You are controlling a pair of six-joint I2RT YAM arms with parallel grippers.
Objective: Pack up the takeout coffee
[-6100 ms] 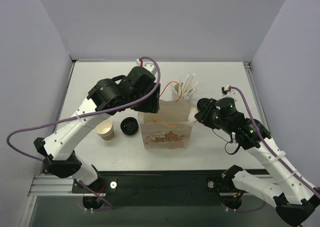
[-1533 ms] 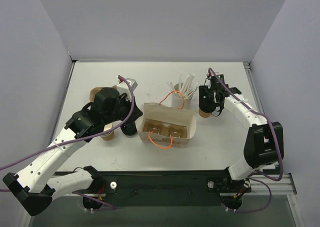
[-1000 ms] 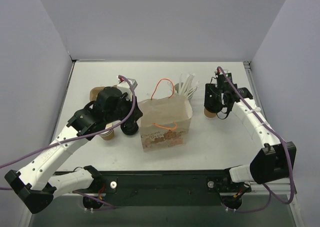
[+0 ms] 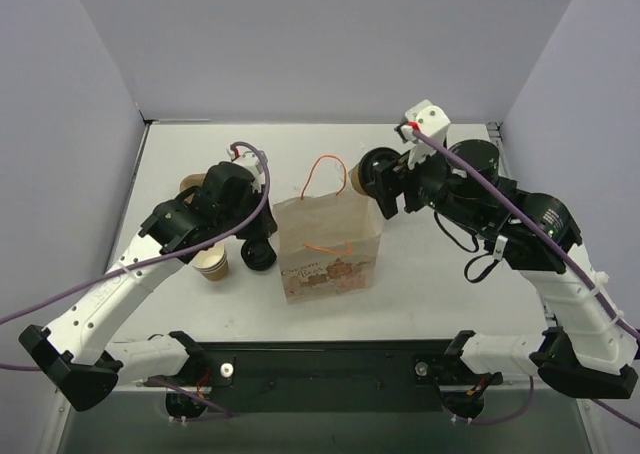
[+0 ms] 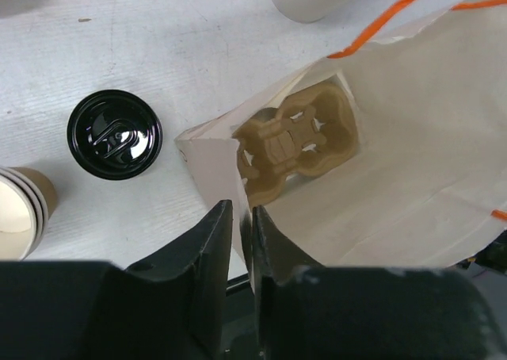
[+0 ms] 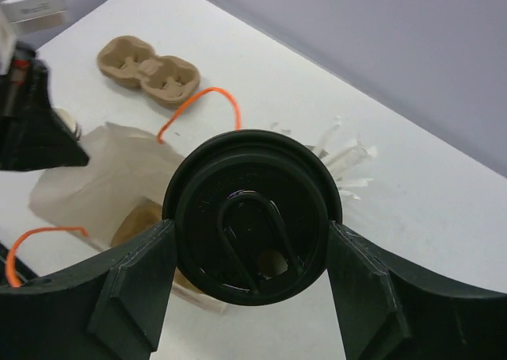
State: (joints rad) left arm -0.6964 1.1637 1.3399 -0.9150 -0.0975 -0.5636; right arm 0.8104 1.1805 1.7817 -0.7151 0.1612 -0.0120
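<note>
The takeout coffee (image 4: 356, 179), a brown paper cup with a black lid (image 6: 252, 217), hangs above the table at the top right corner of the paper bag (image 4: 330, 242). My right gripper (image 4: 378, 182) is shut on it, a finger on each side of the lid (image 6: 252, 237). The white bag stands open with orange handles, and a brown pulp cup carrier (image 5: 297, 138) lies at its bottom. On the bag's left rim, my left gripper (image 5: 242, 213) is shut with the paper wall pinched between its fingers (image 4: 264, 217).
A loose black lid (image 4: 258, 257) and a stack of lidless tan cups (image 4: 212, 264) sit left of the bag. A second pulp carrier (image 6: 148, 63) lies at the back left. A white cup of wrapped straws (image 6: 342, 150) stands behind the bag.
The right arm has lifted the coffee off the table right of the bag and carried it left to the bag's top corner. The left gripper has closed on the bag's left rim.
</note>
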